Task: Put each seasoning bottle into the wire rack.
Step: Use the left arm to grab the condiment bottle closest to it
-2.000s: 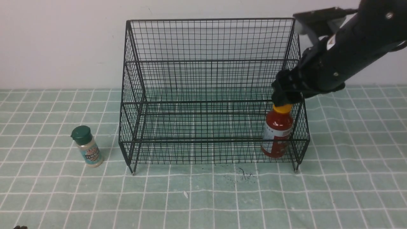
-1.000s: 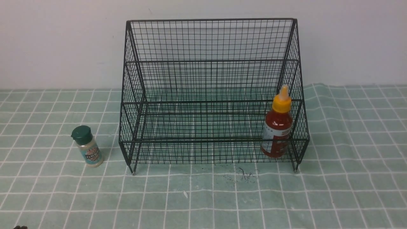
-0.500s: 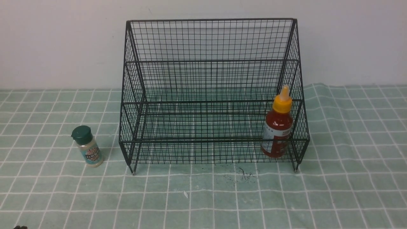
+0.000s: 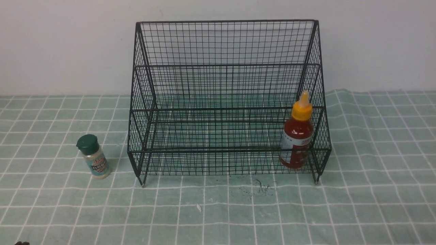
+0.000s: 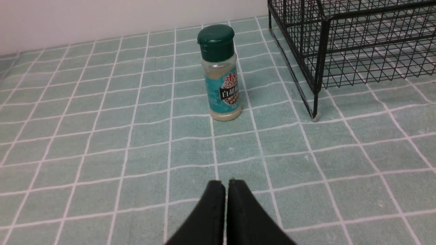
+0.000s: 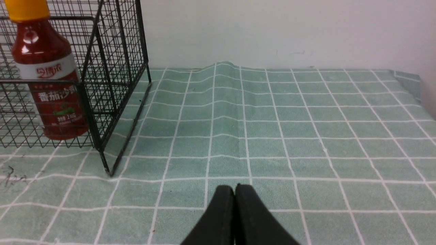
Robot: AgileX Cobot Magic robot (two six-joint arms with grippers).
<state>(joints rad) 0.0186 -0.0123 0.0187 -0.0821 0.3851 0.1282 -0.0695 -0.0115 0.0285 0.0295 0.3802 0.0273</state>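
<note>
The left black gripper has its two pointed fingers pressed tight together, holding nothing. The right black gripper looks the same: fingers together, nothing between them.

The right wrist view cut off the yellow nozzle cap of the red sauce bottle, and the wire rack ran out of frame. In the front view we could not read the label of the shaker, nor name a dark scrap clipped at the corner.
</note>
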